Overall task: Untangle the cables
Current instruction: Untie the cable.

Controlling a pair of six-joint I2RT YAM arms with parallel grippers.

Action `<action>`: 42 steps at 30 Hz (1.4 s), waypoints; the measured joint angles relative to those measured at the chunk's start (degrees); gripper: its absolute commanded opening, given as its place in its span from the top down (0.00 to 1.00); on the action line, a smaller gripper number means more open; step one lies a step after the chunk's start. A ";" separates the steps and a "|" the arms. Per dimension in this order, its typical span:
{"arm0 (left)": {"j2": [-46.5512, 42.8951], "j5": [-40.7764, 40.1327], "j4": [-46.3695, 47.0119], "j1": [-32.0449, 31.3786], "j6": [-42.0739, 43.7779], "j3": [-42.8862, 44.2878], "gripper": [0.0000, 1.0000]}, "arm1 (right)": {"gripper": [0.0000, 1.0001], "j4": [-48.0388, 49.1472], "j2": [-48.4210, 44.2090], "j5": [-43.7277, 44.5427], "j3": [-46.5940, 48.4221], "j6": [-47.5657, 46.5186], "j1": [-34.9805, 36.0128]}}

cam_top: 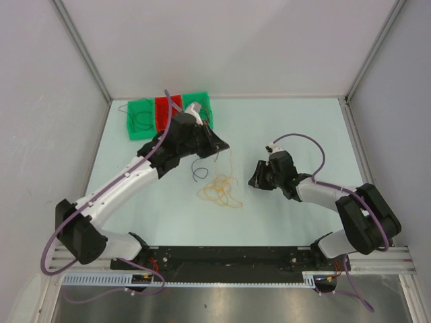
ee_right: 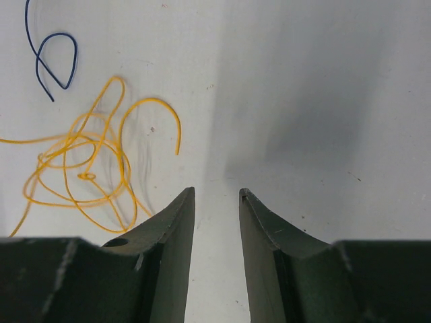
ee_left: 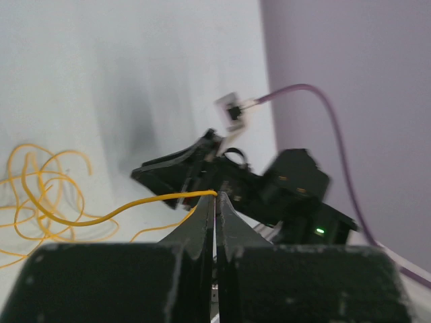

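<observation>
Now your left hand (ee_left: 215,197) pinches yellow cable (ee_left: 101,217) partway along; strand drops to tangle (cam_top: 221,191); right hand (ee_right: 215,195), spread, empty, sits beside it.

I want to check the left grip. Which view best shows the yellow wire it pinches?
Left wrist: the yellow wire runs right into the shut left gripper. The top view shows only a faint strand below that gripper; the right wrist shows only the yellow pile.
</observation>
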 measured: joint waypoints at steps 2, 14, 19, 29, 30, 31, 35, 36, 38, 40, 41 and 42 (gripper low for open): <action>-1.27 1.27 -1.64 0.35 1.55 3.89 1.00 | 0.62 0.07 -0.02 -0.20 0.00 0.02 -0.15; 4.00 18.53 -7.58 1.95 11.28 39.69 1.00 | 0.63 0.17 0.02 -0.76 0.00 0.42 -0.44; 10.84 28.09 -8.02 3.06 13.07 58.36 1.00 | 0.63 0.20 0.04 -0.79 0.00 0.42 -0.59; 12.81 42.58 4.48 9.75 8.13 63.36 1.00 | 0.62 0.68 -0.28 -1.77 -0.52 0.33 -0.72; 12.81 43.21 4.72 9.88 8.11 62.90 1.00 | 0.61 0.74 -0.90 -2.38 -0.98 0.13 -0.72; 12.72 43.65 4.96 9.92 8.13 61.86 1.00 | 0.58 0.72 -2.23 -3.21 -1.79 -0.24 -0.63; 12.52 44.59 4.66 10.16 8.61 56.15 1.00 | 0.43 -0.39 -13.94 -6.21 -4.61 -0.98 0.31; 12.52 44.61 4.46 10.27 8.63 54.95 1.00 | 0.37 -0.31 -17.35 -6.99 -4.61 -1.07 0.70; 12.52 44.59 4.20 10.49 8.66 51.93 1.00 | 0.34 1.07 -23.85 -8.26 -4.61 -0.72 1.73; 12.52 44.59 4.26 10.51 8.61 50.10 1.00 | 0.33 3.26 -28.30 -8.94 -4.42 -0.42 3.21; 12.52 44.59 4.48 10.58 8.59 49.35 1.00 | 0.33 4.24 -29.64 -8.94 -3.96 -0.24 4.52; 12.50 44.59 4.66 10.62 8.57 48.78 1.00 | 0.33 4.87 -29.90 -9.05 -3.45 -0.20 5.49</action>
